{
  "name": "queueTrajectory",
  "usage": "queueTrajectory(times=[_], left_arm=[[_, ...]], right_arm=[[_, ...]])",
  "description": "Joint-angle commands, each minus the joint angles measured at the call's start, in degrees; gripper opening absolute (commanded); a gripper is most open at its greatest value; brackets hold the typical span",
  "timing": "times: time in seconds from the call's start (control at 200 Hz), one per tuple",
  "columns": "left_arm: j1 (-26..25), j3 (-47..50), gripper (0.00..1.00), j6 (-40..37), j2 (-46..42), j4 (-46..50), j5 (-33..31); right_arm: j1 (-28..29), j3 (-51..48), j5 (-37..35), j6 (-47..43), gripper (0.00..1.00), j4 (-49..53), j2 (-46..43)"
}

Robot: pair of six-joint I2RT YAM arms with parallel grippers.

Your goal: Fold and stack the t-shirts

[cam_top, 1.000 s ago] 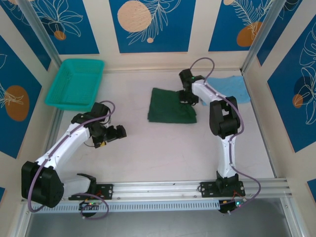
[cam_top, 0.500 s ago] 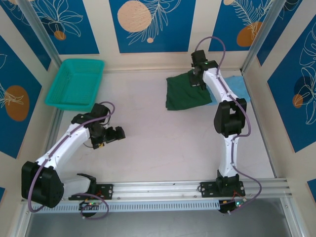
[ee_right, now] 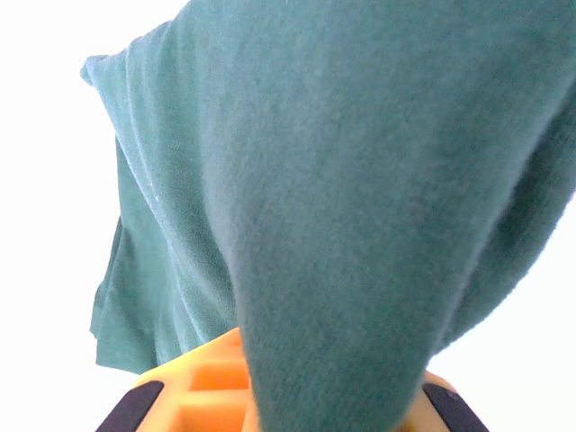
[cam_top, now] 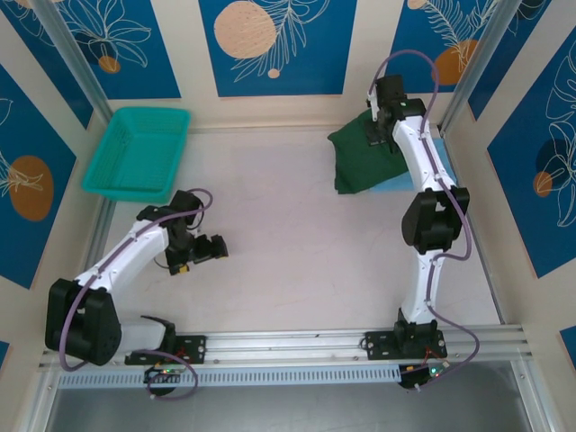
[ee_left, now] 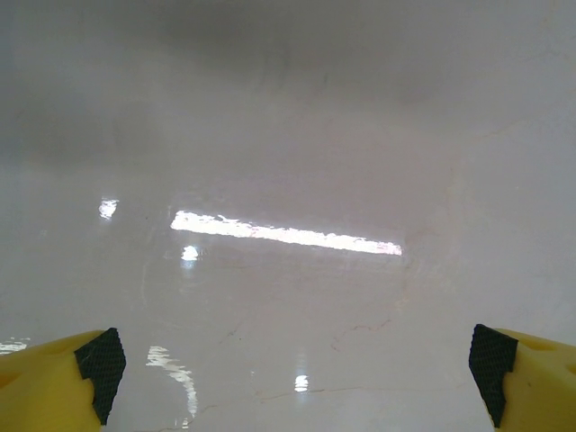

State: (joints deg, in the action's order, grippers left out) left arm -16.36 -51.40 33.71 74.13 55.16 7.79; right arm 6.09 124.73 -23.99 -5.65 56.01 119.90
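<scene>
The dark green t-shirt (cam_top: pixel 360 162), folded, hangs from my right gripper (cam_top: pixel 379 131) at the back right, its lower part draped over the light blue t-shirt (cam_top: pixel 397 186) lying flat there. The right wrist view has the green cloth (ee_right: pixel 360 180) running down between the orange fingers (ee_right: pixel 193 382), and my right gripper (ee_right: pixel 297 405) is shut on it. Over bare table at the left, my left gripper (cam_top: pixel 203 250) stands open. Its yellow fingertips (ee_left: pixel 58 387) sit far apart with nothing between them, the gripper (ee_left: pixel 297 378) looking down on the white tabletop.
A teal mesh basket (cam_top: pixel 139 151) stands at the back left. Walls and metal posts close in the back right corner, right beside the shirts. A metal rail (cam_top: pixel 297 346) runs along the near edge.
My right gripper has carried the green shirt from the middle of the table up and to the back right, onto the blue shirt. The left arm has shifted only slightly.
</scene>
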Motion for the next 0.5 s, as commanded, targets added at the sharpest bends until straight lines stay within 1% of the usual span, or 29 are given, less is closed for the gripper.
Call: queueTrajectory(times=[0.0,0.205,0.315,0.415,0.495], left_arm=[[0.76,0.55,1.00,-1.87,0.68,1.49,-0.54],[1.25,0.88,1.00,-2.58,1.70,1.62,-0.48],[1.32,0.77,1.00,-2.86,2.14,1.68,-0.51],[1.33,1.03,1.00,-2.95,2.66,1.71,-0.70],[1.32,1.28,1.00,-3.18,3.23,1.76,-0.67]], right_arm=[[-1.02,2.02,-0.35,-3.42,0.00,1.20,-3.17],[-2.57,0.96,0.40,-4.63,0.00,0.37,-5.06],[-4.05,0.73,0.33,-4.16,0.00,0.00,-4.60],[-5.91,-0.57,1.94,-3.37,0.00,-1.63,-4.83],[-7.05,-1.22,2.11,-3.84,0.00,-2.58,-3.51]])
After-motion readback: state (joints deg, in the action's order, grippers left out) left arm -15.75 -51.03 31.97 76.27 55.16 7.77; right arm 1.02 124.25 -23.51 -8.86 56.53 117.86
